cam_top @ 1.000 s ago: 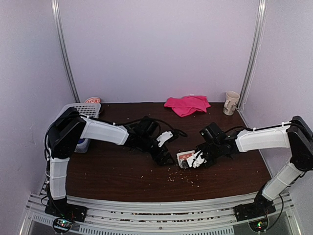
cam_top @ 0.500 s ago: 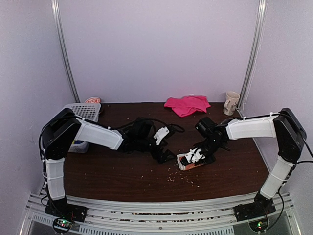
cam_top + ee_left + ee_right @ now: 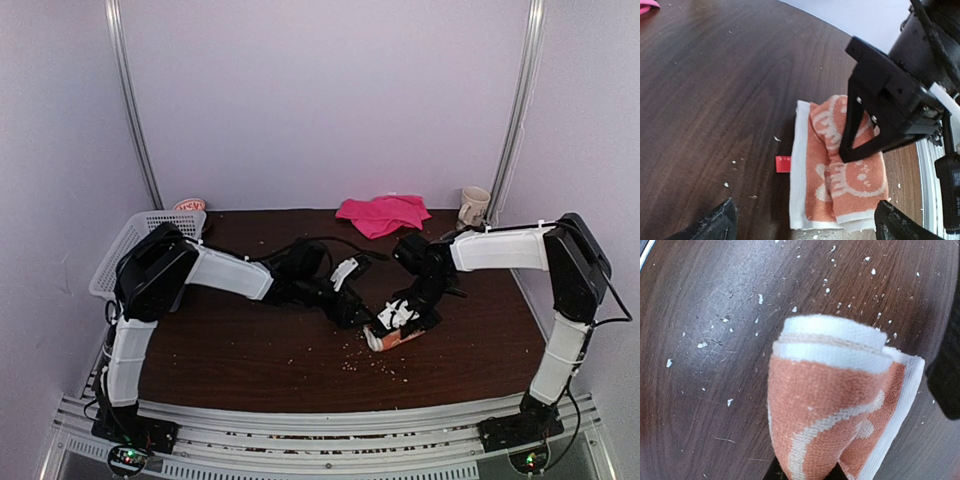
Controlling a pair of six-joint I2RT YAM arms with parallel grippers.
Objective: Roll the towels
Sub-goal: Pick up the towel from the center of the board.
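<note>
The orange towel (image 3: 397, 337), with its cream cartoon pattern and white edge, lies partly rolled on the dark table. My right gripper (image 3: 403, 322) is shut on the roll. In the right wrist view the rolled orange towel (image 3: 826, 400) fills the space between the fingers. In the left wrist view one black right finger (image 3: 862, 137) crosses the orange towel (image 3: 832, 192). My left gripper (image 3: 356, 310) stands open just left of the towel, its fingertips (image 3: 715, 226) wide apart on either side of the towel's near end. The pink towel (image 3: 383, 213) lies crumpled at the back.
A white lattice basket (image 3: 150, 232) stands at the back left and a cream mug (image 3: 473, 208) at the back right corner. A small red tag (image 3: 783, 163) sticks out at the towel's left edge. Crumbs are scattered on the table (image 3: 250, 360) in front of the towel.
My right arm has swung its elbow back and turned the wrist, keeping the orange towel in about the same place. My left gripper has moved right, closer to the towel, still open.
</note>
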